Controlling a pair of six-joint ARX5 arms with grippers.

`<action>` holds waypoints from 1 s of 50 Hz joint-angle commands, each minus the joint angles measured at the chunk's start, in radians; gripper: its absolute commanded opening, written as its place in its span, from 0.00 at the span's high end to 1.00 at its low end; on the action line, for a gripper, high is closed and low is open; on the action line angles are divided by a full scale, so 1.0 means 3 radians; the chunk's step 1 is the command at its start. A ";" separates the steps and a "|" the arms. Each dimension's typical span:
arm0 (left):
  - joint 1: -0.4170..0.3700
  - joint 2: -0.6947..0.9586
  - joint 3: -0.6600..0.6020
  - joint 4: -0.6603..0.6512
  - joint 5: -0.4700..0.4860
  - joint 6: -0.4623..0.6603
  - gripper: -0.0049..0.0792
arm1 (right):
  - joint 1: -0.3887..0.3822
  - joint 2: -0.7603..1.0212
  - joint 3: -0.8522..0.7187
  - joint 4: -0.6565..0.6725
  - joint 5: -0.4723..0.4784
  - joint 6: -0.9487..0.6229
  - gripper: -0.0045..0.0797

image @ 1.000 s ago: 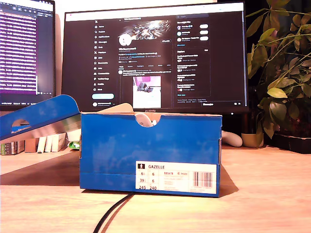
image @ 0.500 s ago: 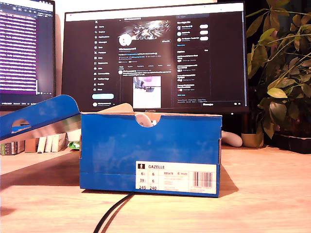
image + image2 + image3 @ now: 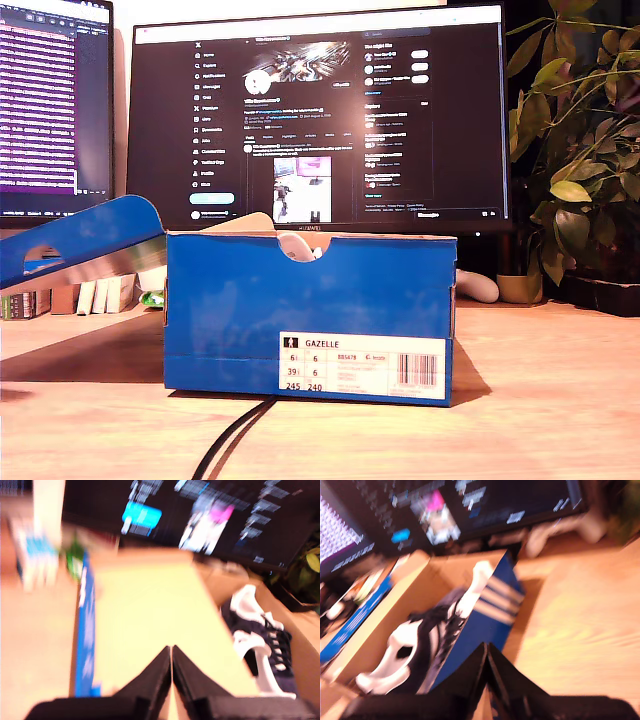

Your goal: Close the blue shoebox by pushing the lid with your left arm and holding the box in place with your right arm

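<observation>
The blue shoebox (image 3: 310,290) stands mid-table in the exterior view, with its lid (image 3: 80,240) swung open toward that view's left and tilted. A white shoe tip (image 3: 297,247) pokes above the rim. Neither arm shows in the exterior view. In the first wrist view my first gripper (image 3: 171,650) is shut and empty above the lid's pale inner face (image 3: 150,615), with a dark shoe (image 3: 260,640) in the box beside it. In the second wrist view my second gripper (image 3: 486,647) is shut and empty above the box's striped blue wall (image 3: 490,610), with the shoes (image 3: 430,630) inside.
A large monitor (image 3: 320,110) stands behind the box, with a second screen (image 3: 50,100) at the exterior view's left. A potted plant (image 3: 580,150) fills that view's right. A black cable (image 3: 235,440) runs from under the box to the table's front edge. Books (image 3: 95,295) sit behind the lid.
The box and lid have not moved. Only the picture on the monitor has changed.
</observation>
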 commanded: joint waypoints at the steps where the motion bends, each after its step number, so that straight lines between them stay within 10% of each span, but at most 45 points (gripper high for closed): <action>1: 0.0070 0.0177 0.0102 0.0038 0.0100 0.0070 0.96 | -0.0036 0.0214 0.0069 0.0074 -0.0125 -0.0024 0.96; 25: 0.0429 0.1612 0.0838 -0.0111 0.0762 0.0168 0.96 | -0.0130 0.1680 0.0488 0.0247 -0.0886 -0.0023 0.96; 50: 0.0431 0.2497 0.0942 -0.0238 0.0818 0.0341 0.96 | 0.0184 0.2166 0.0490 0.0746 -0.0950 0.0100 0.96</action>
